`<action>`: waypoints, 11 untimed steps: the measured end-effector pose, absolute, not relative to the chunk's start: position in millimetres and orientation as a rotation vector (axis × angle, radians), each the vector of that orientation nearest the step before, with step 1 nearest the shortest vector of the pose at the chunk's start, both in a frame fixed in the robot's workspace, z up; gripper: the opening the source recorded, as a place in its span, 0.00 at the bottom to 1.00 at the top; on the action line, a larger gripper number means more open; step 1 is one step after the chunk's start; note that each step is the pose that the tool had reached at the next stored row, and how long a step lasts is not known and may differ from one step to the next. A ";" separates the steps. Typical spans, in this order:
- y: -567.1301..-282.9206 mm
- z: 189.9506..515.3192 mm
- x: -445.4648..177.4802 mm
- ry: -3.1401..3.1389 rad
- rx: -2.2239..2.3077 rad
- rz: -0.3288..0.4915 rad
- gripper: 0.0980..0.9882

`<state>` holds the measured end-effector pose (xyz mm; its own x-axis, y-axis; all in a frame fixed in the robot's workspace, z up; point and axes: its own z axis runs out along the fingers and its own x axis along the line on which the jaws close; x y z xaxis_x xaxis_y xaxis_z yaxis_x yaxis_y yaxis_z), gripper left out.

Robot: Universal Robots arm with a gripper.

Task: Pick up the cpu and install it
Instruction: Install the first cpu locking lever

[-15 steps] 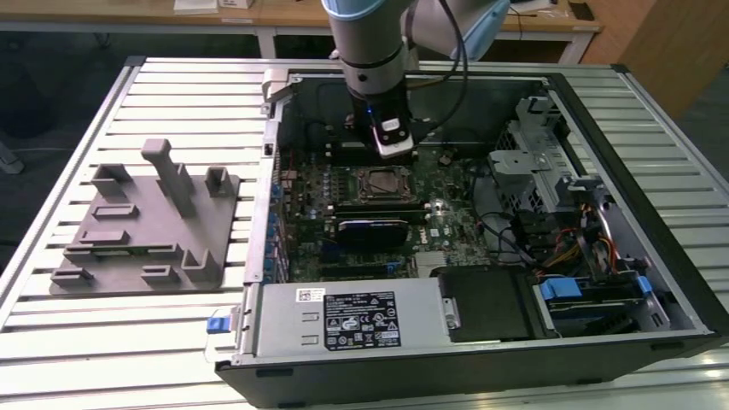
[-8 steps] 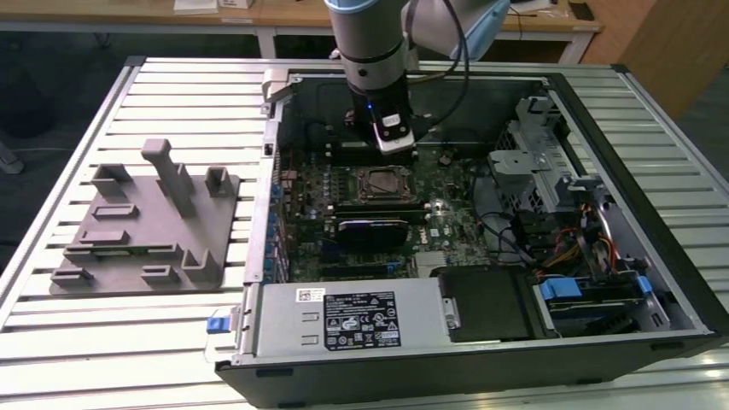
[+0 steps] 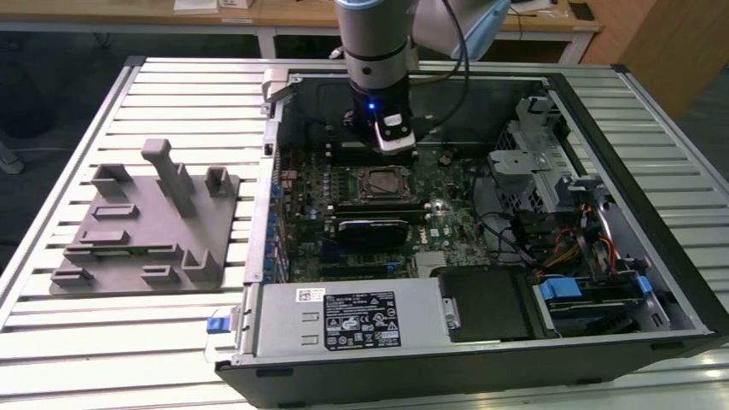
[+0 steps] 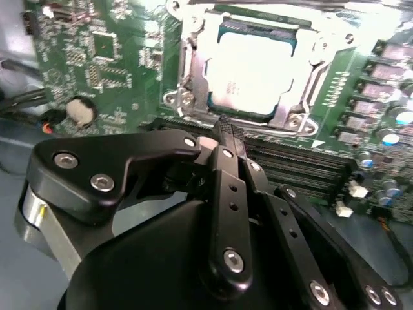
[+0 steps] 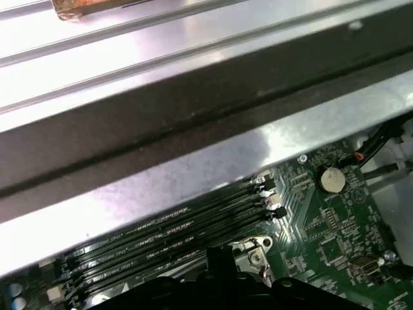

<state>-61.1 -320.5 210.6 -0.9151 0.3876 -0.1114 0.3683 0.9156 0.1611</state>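
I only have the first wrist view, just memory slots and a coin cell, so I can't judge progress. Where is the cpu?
Observer: In the second wrist view the cpu lies in the motherboard socket, pale top up.
Operator: And the gripper?
Observer: The gripper is apart from the cpu, over the memory slots beside the socket.
Operator: Anything outside the case?
Observer: In the exterior view a grey fixture stands on the slatted table, to the exterior view's left of the computer case.
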 end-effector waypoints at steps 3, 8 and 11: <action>-322.4 210.5 -58.4 2.970 0.591 0.185 0.01; -325.5 210.5 -56.5 2.995 0.597 0.154 0.01; -327.1 210.4 -56.5 2.994 0.596 0.141 0.01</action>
